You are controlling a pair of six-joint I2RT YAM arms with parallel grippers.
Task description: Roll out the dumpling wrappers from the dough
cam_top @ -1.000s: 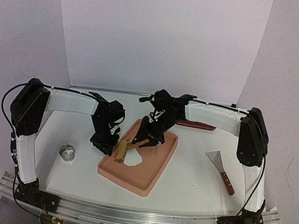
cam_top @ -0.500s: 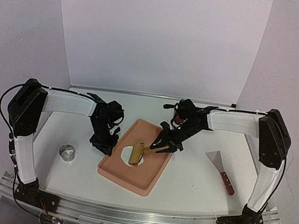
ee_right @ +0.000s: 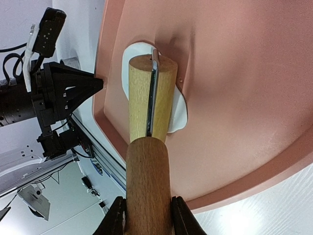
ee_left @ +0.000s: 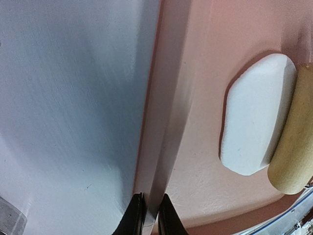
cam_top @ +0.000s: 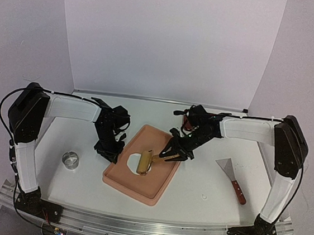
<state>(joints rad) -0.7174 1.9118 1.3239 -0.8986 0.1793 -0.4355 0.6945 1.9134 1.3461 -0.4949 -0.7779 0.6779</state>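
Right pincer (ee_right: 146, 201) comes first. Its two fingers (ee_right: 117, 218) are squeezed tight on the wooden handle of the rolling pin (ee_right: 146, 147). Just past the handle is the fat round roller. The roller lies right on top of the dough (ee_right: 179, 116).

The dough is a soft white lump, pressed thick and flat, and it is longer than it is wide. A bit of it peeks out on each side of the roller. It lies inside the pink tray (ee_right: 234, 73), more to the tray's left side.

Next is the left pincer (ee_left: 150, 200). Its two fingers are almost together, and they pinch the thin raised edge on the left side of the tray. One finger is on the outside, over the white table (ee_left: 73, 98). The other finger is on the inside. The dough is off to the right of these fingers and does not touch them.

Seen from above, a scraper (cam_top: 232, 178) with a metal blade and a wooden handle lies flat on the table. It is to the right of the tray, well apart from it. A small metal ring (cam_top: 70, 160) stands on the table to the left of the tray, near the left arm.

Far at the back is a plain white wall (cam_top: 170, 40).
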